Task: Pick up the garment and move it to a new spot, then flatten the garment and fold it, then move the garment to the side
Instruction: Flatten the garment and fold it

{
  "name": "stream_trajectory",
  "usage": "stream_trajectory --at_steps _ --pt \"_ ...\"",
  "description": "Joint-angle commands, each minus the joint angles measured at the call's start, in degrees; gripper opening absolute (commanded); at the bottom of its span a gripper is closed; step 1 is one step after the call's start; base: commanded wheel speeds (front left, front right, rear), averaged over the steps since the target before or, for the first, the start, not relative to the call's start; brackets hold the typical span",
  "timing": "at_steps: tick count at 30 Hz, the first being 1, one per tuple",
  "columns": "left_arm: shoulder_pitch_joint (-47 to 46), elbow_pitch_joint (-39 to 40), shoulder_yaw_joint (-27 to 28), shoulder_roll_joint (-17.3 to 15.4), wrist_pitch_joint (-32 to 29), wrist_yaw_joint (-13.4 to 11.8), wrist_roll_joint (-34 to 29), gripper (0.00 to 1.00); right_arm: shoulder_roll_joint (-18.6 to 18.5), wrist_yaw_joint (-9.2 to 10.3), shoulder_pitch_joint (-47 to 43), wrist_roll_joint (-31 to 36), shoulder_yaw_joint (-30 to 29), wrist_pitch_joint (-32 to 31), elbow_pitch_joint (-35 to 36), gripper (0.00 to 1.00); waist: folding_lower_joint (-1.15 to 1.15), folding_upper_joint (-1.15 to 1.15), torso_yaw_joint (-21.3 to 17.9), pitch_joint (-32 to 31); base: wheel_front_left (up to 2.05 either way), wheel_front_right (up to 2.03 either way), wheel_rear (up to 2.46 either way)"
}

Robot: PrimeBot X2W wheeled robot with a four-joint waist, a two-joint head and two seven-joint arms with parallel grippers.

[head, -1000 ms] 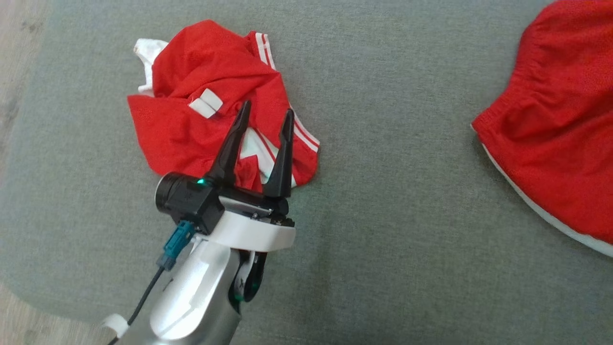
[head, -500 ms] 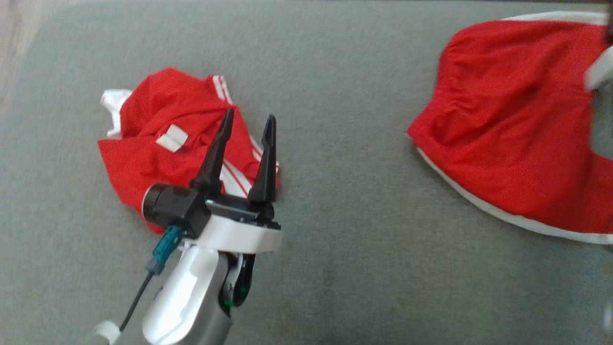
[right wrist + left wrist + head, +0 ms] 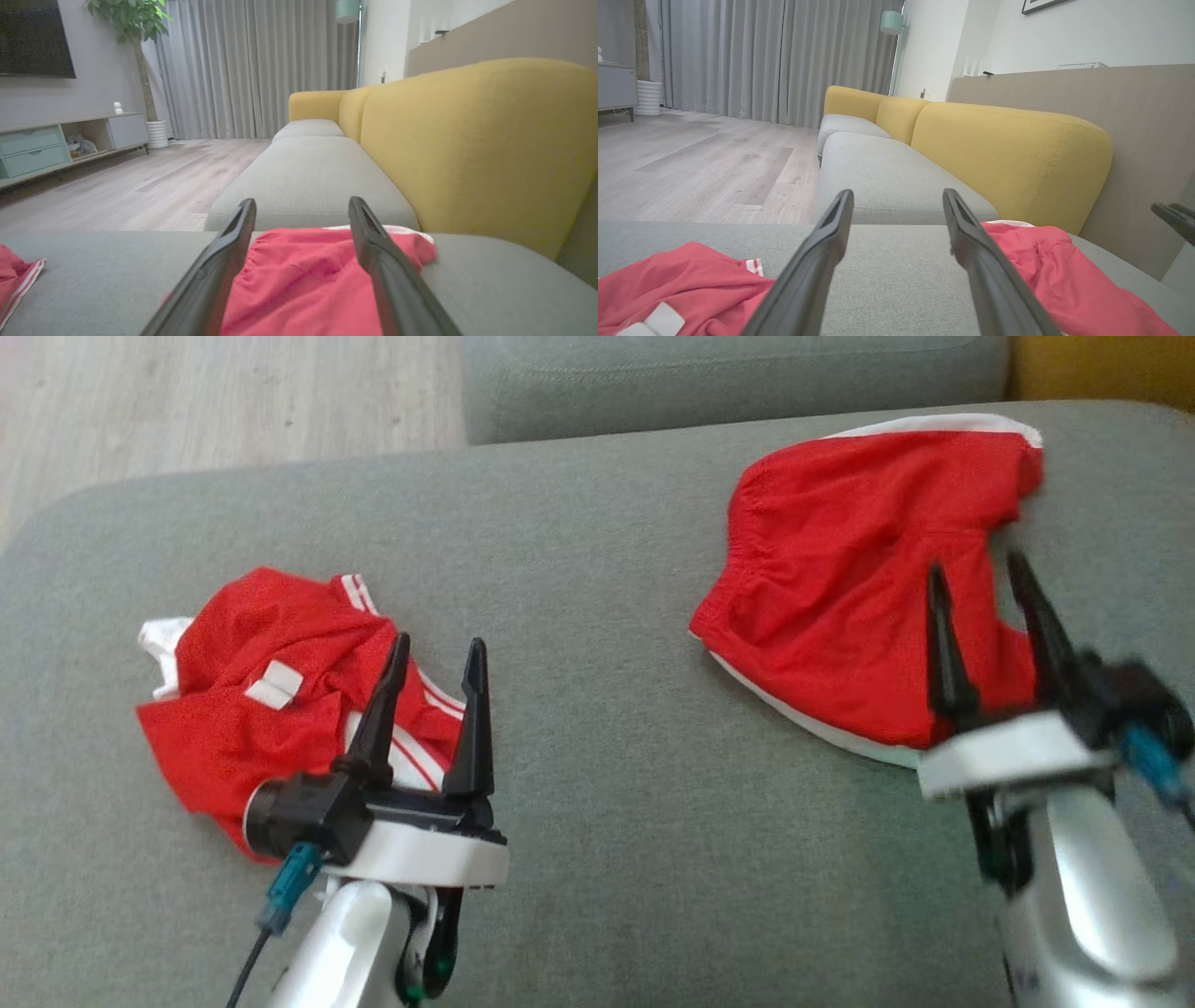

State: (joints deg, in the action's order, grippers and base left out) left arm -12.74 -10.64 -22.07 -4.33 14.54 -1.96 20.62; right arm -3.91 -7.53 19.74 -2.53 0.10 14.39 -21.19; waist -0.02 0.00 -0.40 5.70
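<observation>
Both hands open, nothing held. Left hand (image 3: 441, 640) sits lower left in the head view, fingers spread, tips over the right edge of the crumpled red garment (image 3: 280, 625); can't tell from that view if they touch the cloth. In the left wrist view the same hand (image 3: 897, 193) has bare grey cushion between its fingers, with the crumpled red garment (image 3: 691, 275) off to the lower left. That garment lies bunched on the left part of the grey sofa seat (image 3: 597, 616), white stripes (image 3: 359, 593) along its right edge, a white label (image 3: 274, 684) face up, and a bit of white fabric sticking out at its far left. Right hand (image 3: 976, 563) is lower right in the head view, motion-blurred, fingers apart, tips overlapping the near right part of the red shorts (image 3: 840, 551). Right wrist view: right hand (image 3: 302, 200) has the red shorts (image 3: 303, 280) between and under its fingers; contact unclear. The shorts lie fairly flat on the right part of the same seat, white trim along the near and far edges, well apart from the crumpled piece, with open cushion between them. Yellow backrest (image 3: 467, 140) runs along the right side of the seat in both wrist views. Wooden floor (image 3: 233, 401) is beyond the cushion's far left corner.
</observation>
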Motion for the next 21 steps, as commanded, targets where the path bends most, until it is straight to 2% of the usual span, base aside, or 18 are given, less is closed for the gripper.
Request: stream_trajectory --at_steps 1,8,16,21 --pt "-0.95 1.98 2.34 -0.64 0.46 0.03 -0.27 1.0 0.72 0.04 -0.8 -0.62 0.63 0.57 3.31 1.0 0.02 0.0 -0.72 -0.77 0.0 0.0 0.0" --pt "0.21 1.58 3.11 -0.04 0.46 0.57 -0.42 1.0 1.0 0.04 -10.77 -7.6 1.2 0.49 7.29 1.0 0.02 0.0 -1.07 -0.78 0.0 0.0 0.0" --pt "-1.87 1.38 2.63 0.46 0.46 1.35 -1.34 1.0 1.02 0.04 -8.42 -3.73 4.93 -1.02 8.32 1.0 0.02 0.0 1.48 2.77 0.0 0.0 0.0" --pt "-3.51 1.16 1.71 0.8 0.46 1.51 -1.63 1.0 1.02 0.04 -3.98 0.09 8.48 -4.41 4.49 1.0 0.02 0.0 3.96 6.08 0.0 0.0 0.0"
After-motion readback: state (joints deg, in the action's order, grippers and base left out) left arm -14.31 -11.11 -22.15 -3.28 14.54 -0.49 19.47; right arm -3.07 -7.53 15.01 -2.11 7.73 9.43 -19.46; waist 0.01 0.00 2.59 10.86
